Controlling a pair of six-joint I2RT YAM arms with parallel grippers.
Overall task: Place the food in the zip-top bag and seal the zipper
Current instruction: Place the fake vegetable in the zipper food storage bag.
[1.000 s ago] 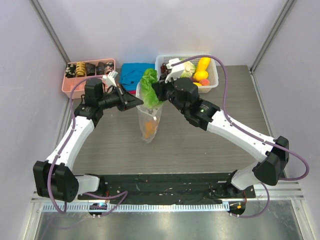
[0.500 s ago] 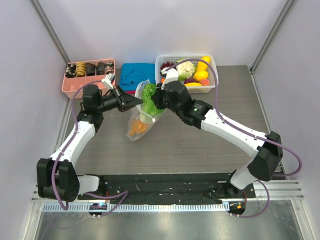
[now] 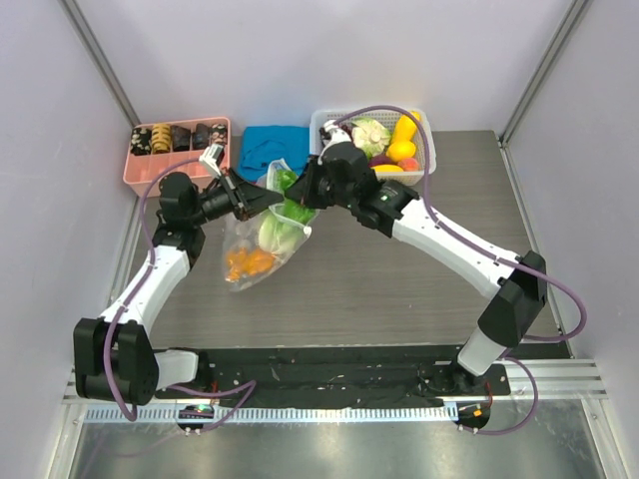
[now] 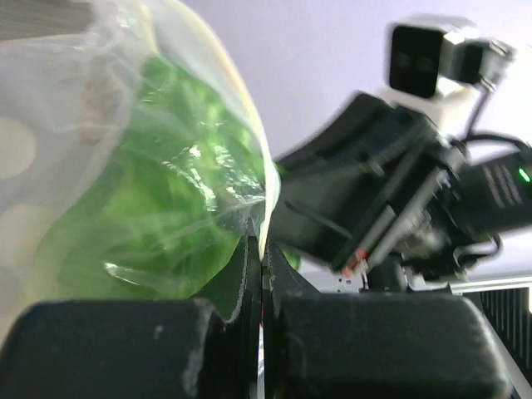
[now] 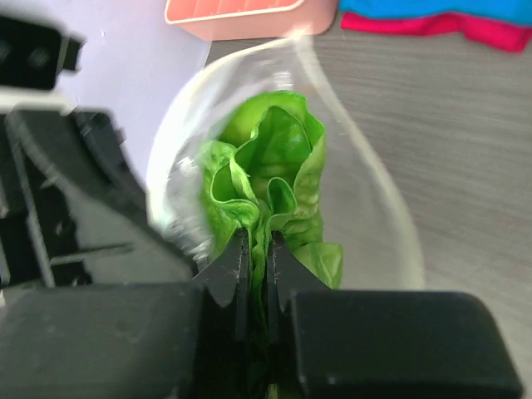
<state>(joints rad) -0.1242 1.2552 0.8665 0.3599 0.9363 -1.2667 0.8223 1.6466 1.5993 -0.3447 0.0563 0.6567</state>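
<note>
The left gripper (image 4: 262, 253) clamps the zip-top bag (image 3: 240, 239) rim. The right gripper (image 5: 255, 249) pinches the lettuce (image 5: 274, 179); push it deep before you release.

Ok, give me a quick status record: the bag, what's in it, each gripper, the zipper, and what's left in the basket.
bag: zip-top bag, slanted between the two grippers
left gripper: shut on the bag's mouth edge
right gripper: shut on the lettuce, in the bag's mouth
inside: orange knobbly piece near the bottom
zipper: unsealed, mouth gaping
remaining: yellow fruit among others in the white basket
</note>
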